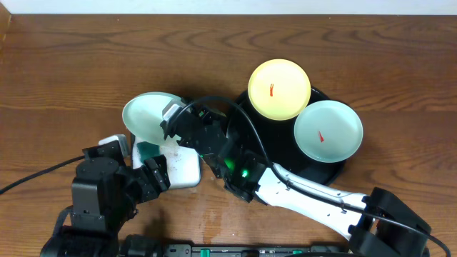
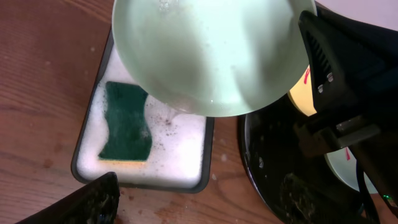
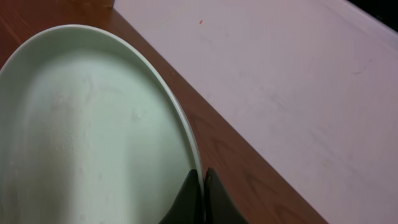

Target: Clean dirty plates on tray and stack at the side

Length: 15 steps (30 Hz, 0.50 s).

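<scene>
My right gripper (image 1: 173, 123) is shut on the rim of a mint-green plate (image 1: 146, 114) and holds it tilted above the white tray. The wrist view shows the fingertips (image 3: 202, 177) pinching the rim of this plate (image 3: 81, 137). The plate (image 2: 205, 56) looks wet and foamy, with no red smear showing. The black round tray (image 1: 285, 143) holds the pale yellow plate (image 1: 278, 89) and the other mint-green plate (image 1: 328, 130), each with a red smear. My left gripper (image 1: 153, 173) is open and empty, raised by the white tray's near edge (image 2: 199, 208).
A white rectangular dark-rimmed tray (image 1: 187, 170) (image 2: 205, 155) holds foam and a green sponge (image 1: 146, 151) (image 2: 127, 121). The black tray's edge (image 2: 280, 162) lies just right of it. Wooden tabletop all around; a pale wall at the far edge.
</scene>
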Each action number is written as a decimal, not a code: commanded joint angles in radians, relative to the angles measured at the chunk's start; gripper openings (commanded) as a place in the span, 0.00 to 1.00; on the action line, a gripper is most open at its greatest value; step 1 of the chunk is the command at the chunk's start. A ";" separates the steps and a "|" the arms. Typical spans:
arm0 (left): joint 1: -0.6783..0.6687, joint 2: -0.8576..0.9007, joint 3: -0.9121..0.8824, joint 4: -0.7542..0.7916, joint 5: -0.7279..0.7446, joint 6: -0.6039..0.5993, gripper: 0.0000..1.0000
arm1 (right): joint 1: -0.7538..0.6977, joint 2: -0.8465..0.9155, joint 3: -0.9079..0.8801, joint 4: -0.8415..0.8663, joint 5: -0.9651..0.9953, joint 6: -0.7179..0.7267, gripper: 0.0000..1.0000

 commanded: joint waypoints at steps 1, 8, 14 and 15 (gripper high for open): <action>0.005 -0.001 0.014 0.001 0.006 0.013 0.83 | 0.006 -0.014 0.016 0.011 0.026 -0.020 0.01; 0.005 -0.001 0.014 0.001 0.005 0.013 0.84 | 0.006 -0.014 0.016 0.018 0.046 -0.043 0.01; 0.005 -0.001 0.014 0.001 0.005 0.013 0.83 | 0.006 -0.014 0.016 0.025 0.057 -0.069 0.01; 0.005 -0.001 0.014 0.001 0.006 0.013 0.83 | 0.006 -0.014 0.016 0.025 0.057 -0.076 0.01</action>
